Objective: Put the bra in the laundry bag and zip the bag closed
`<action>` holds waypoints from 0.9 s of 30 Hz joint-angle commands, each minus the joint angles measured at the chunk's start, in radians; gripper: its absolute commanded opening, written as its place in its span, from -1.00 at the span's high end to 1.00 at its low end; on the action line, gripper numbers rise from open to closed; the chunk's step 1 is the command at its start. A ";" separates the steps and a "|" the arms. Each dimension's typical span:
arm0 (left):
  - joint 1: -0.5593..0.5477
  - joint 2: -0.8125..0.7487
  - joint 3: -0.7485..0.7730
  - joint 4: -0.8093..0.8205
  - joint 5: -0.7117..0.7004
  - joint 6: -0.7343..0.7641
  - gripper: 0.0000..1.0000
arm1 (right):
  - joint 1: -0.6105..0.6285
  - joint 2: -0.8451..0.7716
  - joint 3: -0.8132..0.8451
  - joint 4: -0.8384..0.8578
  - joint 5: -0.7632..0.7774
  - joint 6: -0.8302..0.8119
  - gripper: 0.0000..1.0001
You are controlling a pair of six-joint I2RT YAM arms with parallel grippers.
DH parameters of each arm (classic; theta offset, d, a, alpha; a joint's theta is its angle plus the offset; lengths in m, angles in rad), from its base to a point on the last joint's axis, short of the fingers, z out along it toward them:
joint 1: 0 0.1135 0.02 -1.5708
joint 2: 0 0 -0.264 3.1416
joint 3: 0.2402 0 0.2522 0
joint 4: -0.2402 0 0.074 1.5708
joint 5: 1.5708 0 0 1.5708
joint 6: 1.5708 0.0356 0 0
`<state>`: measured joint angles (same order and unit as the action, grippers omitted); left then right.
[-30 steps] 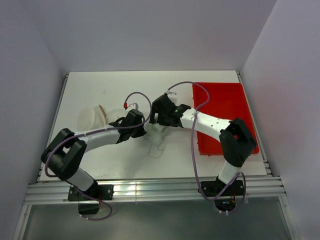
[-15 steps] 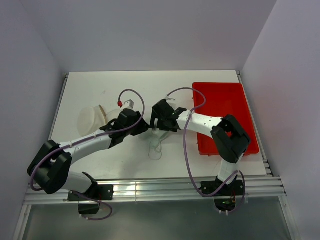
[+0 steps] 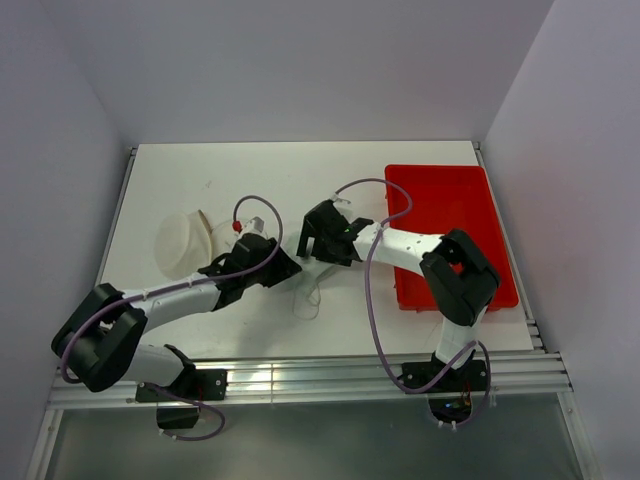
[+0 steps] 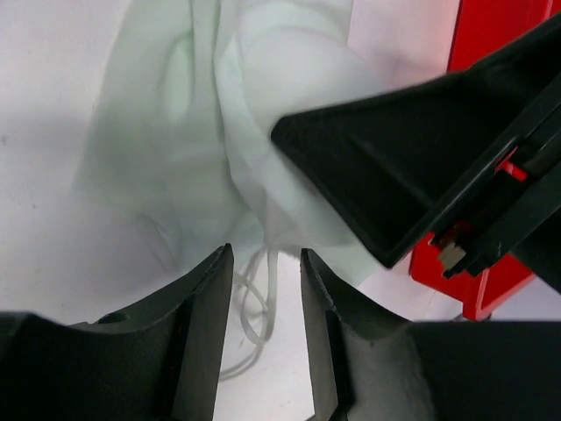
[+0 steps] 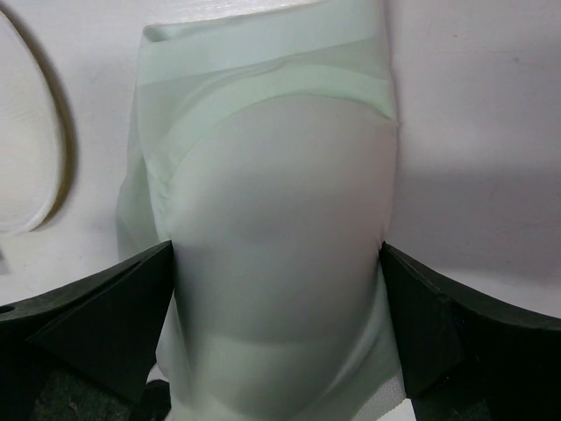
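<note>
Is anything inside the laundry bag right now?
The inside of the laundry bag cannot be seen; its own fabric covers it. The bra lies outside it, on the table, between the fingers of the right tool.

Both arms (image 3: 180,295) have white links, black joints and purple cables (image 3: 372,300); left claw (image 4: 263,307) and right claw (image 5: 276,324) are black.

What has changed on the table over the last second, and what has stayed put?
The left claw shifted only slightly; its elbow swung left. The right claw, open around the bra, edged slightly nearer. The mesh bag and red tray did not move.
</note>
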<state>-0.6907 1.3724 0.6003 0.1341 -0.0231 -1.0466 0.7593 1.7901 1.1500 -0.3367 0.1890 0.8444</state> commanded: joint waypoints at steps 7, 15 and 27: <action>-0.020 -0.075 -0.066 0.139 0.048 -0.078 0.12 | 0.000 0.034 0.001 0.062 -0.019 0.035 -1.00; -0.020 -0.090 -0.070 0.154 0.028 -0.092 0.10 | 0.000 0.035 -0.006 0.065 -0.016 0.039 -1.00; -0.032 -0.047 -0.060 0.125 0.028 -0.109 0.13 | 0.000 0.038 -0.006 0.070 -0.022 0.044 -1.00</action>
<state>-0.7109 1.3235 0.5274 0.2554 0.0051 -1.1465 0.7593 1.8263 1.1500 -0.2981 0.1627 0.8745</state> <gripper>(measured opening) 0.437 0.998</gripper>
